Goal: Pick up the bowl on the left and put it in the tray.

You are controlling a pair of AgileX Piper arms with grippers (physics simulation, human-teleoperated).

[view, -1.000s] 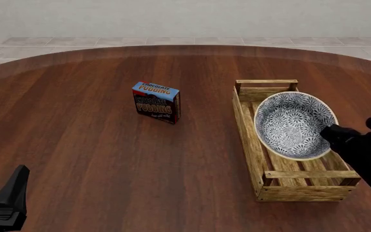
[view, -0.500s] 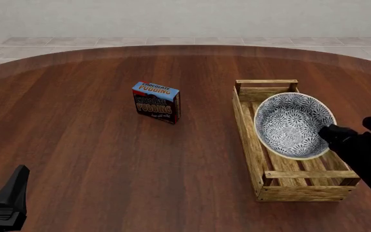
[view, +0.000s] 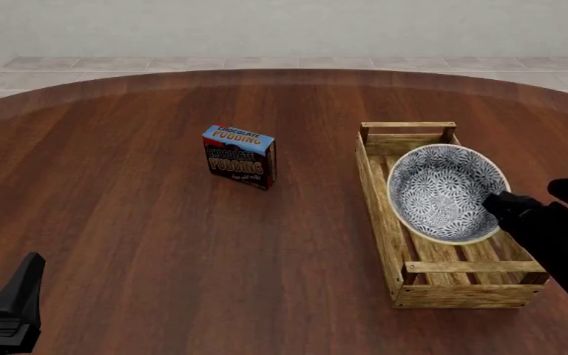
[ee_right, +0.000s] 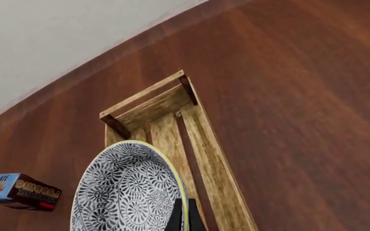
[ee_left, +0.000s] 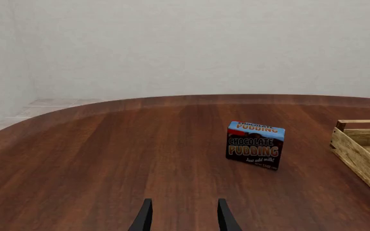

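The blue-and-white floral bowl [view: 442,191] hangs tilted over the middle of the light-wood tray [view: 377,194], its open side facing the front camera. My right gripper [view: 498,204] is shut on the bowl's right rim. In the right wrist view the bowl [ee_right: 125,192] fills the lower part, with the fingers [ee_right: 186,217] clamped on its pale rim and the tray [ee_right: 212,144] beneath. Whether the bowl touches the slats is not clear. My left gripper [ee_left: 183,219] stands open with nothing in it, low at the near left of the table [view: 15,296].
A blue-and-dark chocolate pudding box [view: 239,156] stands upright on the round wooden table [view: 146,222], left of the tray. The left wrist view shows the pudding box [ee_left: 254,144] and the tray's [ee_left: 362,155] end. A tiled floor and pale wall lie beyond the table.
My right gripper and the bowl have shifted slightly left and down over the tray. The left arm and the pudding box have not moved.
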